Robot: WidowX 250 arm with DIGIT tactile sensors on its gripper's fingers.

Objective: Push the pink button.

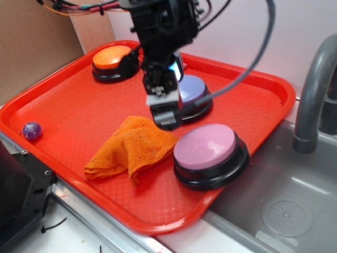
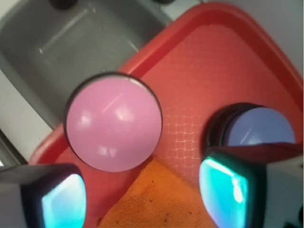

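Pink button (image 1: 205, 147) sits near the red tray's (image 1: 63, 100) front right corner beside the sink (image 1: 284, 200), untouched, with no legible writing on it. Gripper (image 1: 166, 113) hangs above the orange mesh cloth (image 1: 131, 147), just left of the button and apart from it, fingers (image 2: 61, 199) spread and empty. Behind it lies a periwinkle-blue button (image 1: 194, 89).

Pink button (image 1: 205, 146), domed, black-based, upright at tray's near-right edge
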